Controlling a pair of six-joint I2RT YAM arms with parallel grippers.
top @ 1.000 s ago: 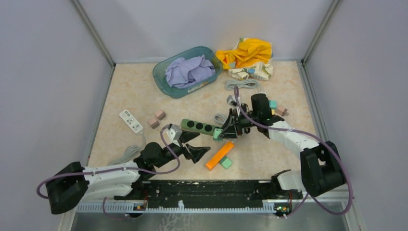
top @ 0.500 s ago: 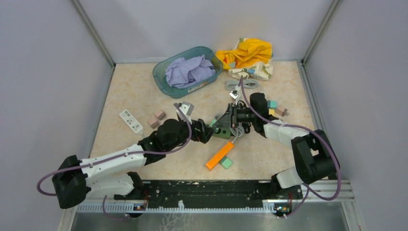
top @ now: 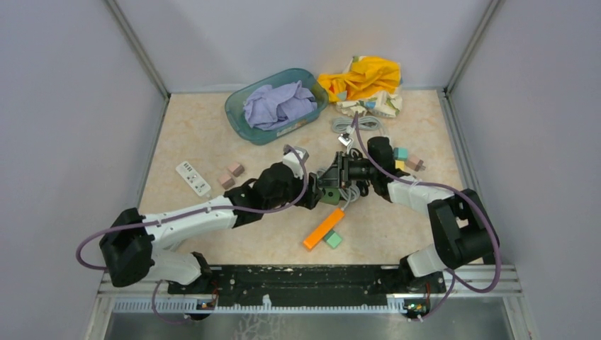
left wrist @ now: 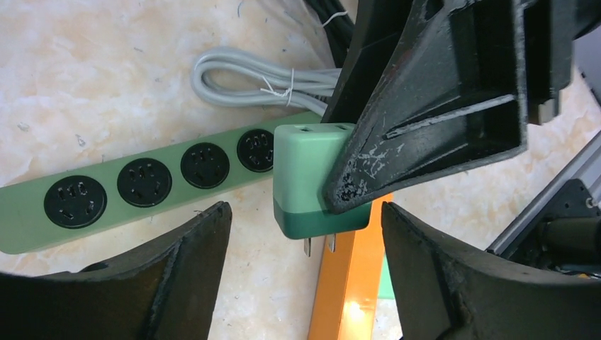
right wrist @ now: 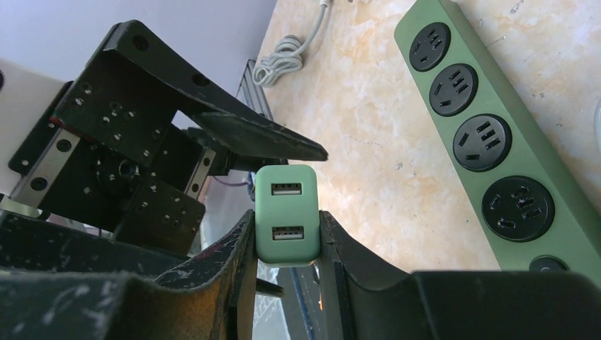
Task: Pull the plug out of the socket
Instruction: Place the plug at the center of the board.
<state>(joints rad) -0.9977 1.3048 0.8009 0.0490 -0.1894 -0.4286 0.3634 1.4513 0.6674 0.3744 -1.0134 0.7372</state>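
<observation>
Plug adapter (left wrist: pixel 310 170), clamped in the right gripper (right wrist: pixel 285 223), hangs prongs-bare at the 3 o'clock end of the green power strip (left wrist: pixel 142 185), seemingly pulled free, while the left gripper (left wrist: pixel 303 212) gapes wide; next, close the left gripper on it and let go with the right.

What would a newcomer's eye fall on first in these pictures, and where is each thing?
First, the green plug, pinched in the right gripper at the table's middle, its metal prongs bare and free of the green power strip lying beside it. Next, the left gripper, open on either side of the plug, not touching it. At the far edge, a teal basin of lilac cloth and a yellow cloth heap stand out.
</observation>
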